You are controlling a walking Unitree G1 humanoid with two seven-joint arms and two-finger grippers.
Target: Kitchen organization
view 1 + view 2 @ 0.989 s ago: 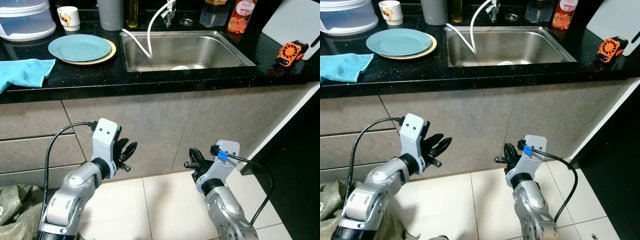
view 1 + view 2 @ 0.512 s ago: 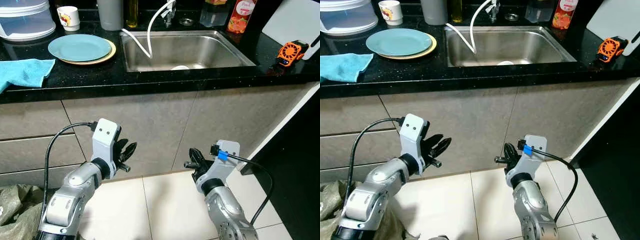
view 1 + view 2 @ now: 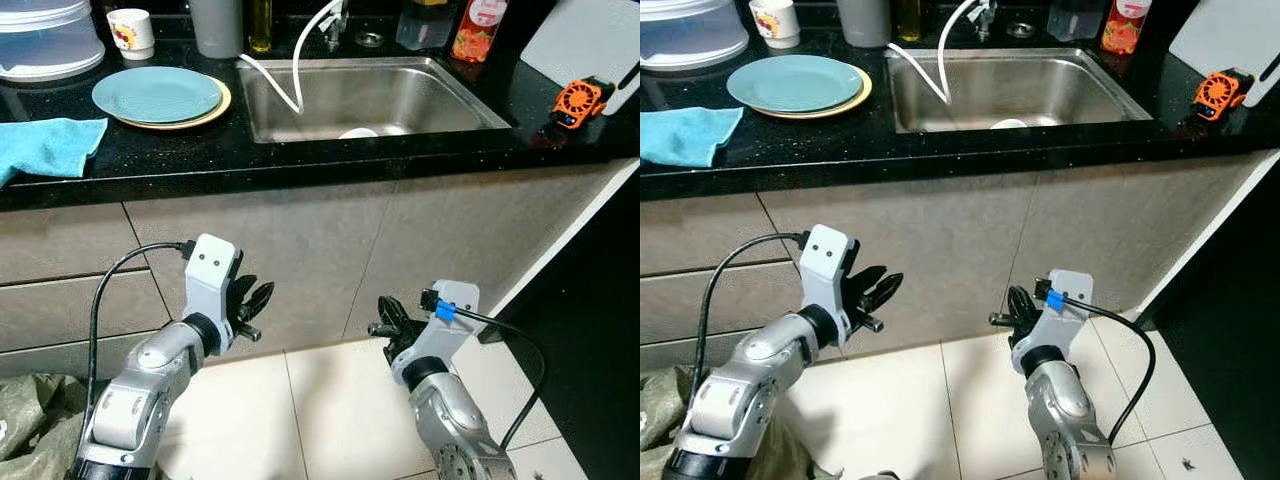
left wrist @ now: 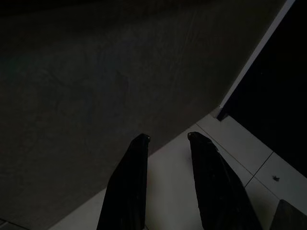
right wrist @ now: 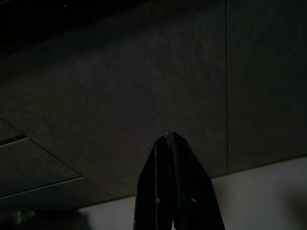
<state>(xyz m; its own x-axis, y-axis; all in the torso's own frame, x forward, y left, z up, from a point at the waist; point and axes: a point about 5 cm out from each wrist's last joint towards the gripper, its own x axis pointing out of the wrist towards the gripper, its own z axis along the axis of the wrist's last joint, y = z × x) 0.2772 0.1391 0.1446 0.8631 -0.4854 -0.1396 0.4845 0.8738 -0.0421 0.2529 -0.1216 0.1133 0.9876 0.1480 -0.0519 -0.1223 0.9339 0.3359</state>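
While both arms hang low before the cabinet fronts, little has changed over the last second: the whole scene has slid slightly up in the head views, so the camera has tipped or the robot has shifted, and the things on the counter [image 3: 300, 160] lie as they did. Both end effectors sit where they were, in the lower half of the frame. By my reading, no organizing step has begun and the robot is only squaring up to the counter.

In the upper left of the frame a blue plate [image 3: 157, 94] rests on a yellow one, with a cup [image 3: 131, 32] behind it and a blue cloth [image 3: 48, 145] at the left edge. The sink [image 3: 370, 95] fills the upper middle, a white hose [image 3: 285, 75] drooping into it, and an orange fan [image 3: 580, 102] sits at the upper right.

Wrist views add what the head views leave vague. Left end effector [image 4: 168, 137]: fingers narrowly parted, empty, aimed at the dim cabinet face and pale floor tile. Right end effector [image 5: 169, 136]: fingers pressed together, holding nothing, facing the cabinet panels. Neither wrist view reaches the countertop, which shows in the head views.
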